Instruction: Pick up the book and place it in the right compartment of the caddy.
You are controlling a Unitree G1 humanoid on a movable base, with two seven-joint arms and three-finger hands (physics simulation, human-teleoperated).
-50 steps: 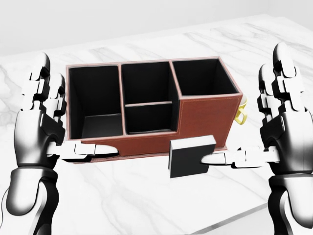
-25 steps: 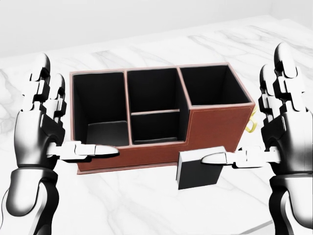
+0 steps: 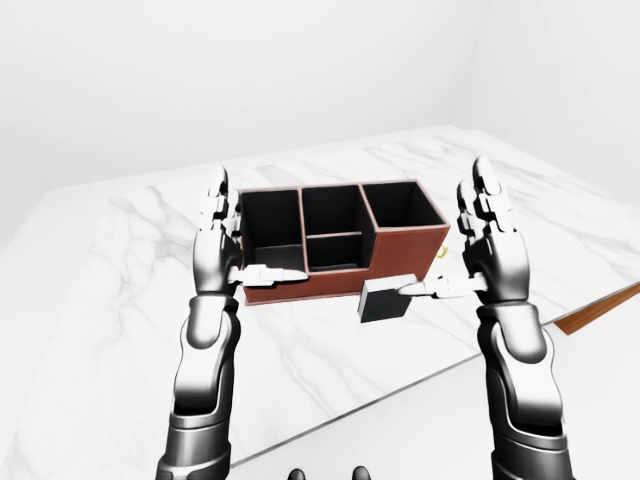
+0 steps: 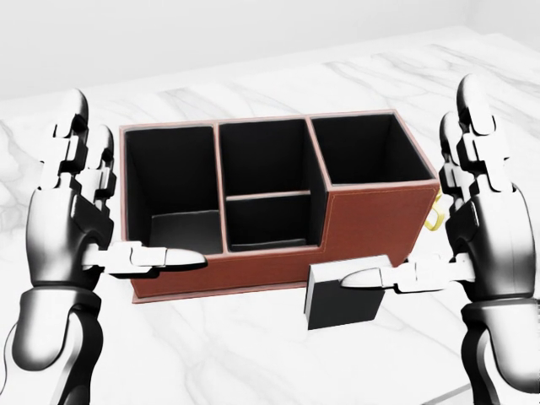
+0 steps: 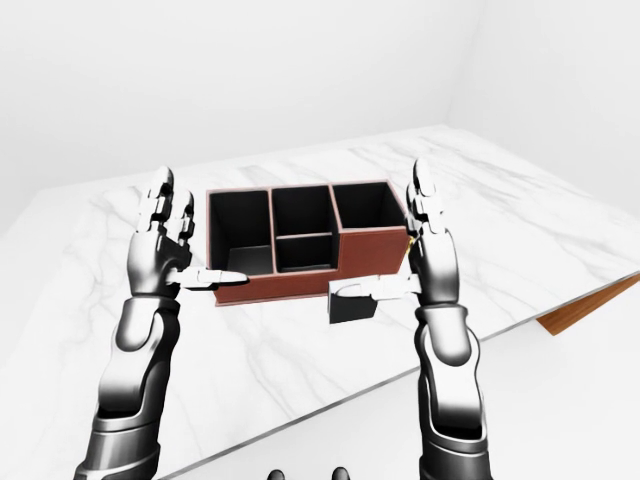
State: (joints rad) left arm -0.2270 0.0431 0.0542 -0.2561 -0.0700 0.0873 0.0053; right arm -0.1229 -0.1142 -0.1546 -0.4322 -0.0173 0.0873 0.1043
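Book: upright on the counter, touching the caddy wall below its right compartment.
Right robot hand: fingers spread, thumb over the book – nothing gripped.
Left robot hand: open, empty.
Tip: wrap book's edges, lift above the rim.

The caddy beside the right hand has matt reddish-brown walls like stitched leather, with a dull black lining inside. The book under that hand's thumb is flat matt black. Both hands, the left hand too, look like glossy silver metal with dark joints. The table beneath them is smooth, polished white marble veined grey.
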